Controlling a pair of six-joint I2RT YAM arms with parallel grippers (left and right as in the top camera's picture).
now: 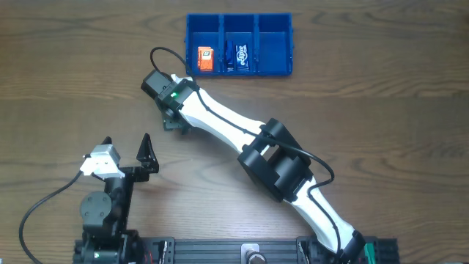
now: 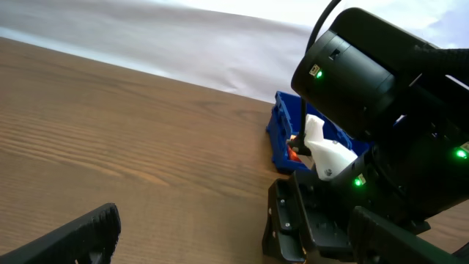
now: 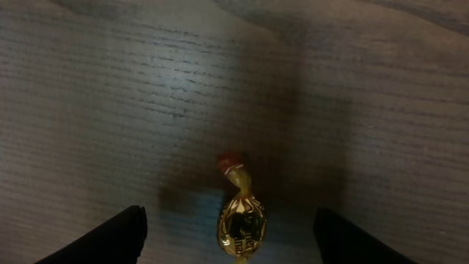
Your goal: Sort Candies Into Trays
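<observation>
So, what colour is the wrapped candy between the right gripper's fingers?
The candy is gold with a red tip; right wrist view.

You see a gold candy [image 3: 240,220] with a red twisted tip lying on the table [image 3: 110,88]. Your blue tray [image 1: 239,15] holds an orange candy [image 1: 206,59] in its left compartment and a blue candy [image 1: 241,57] in the middle one.

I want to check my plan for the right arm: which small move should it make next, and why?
Probably lower the right gripper slightly and shut it. It is open and straddles the gold candy, which lies on the table, not yet gripped.
</observation>
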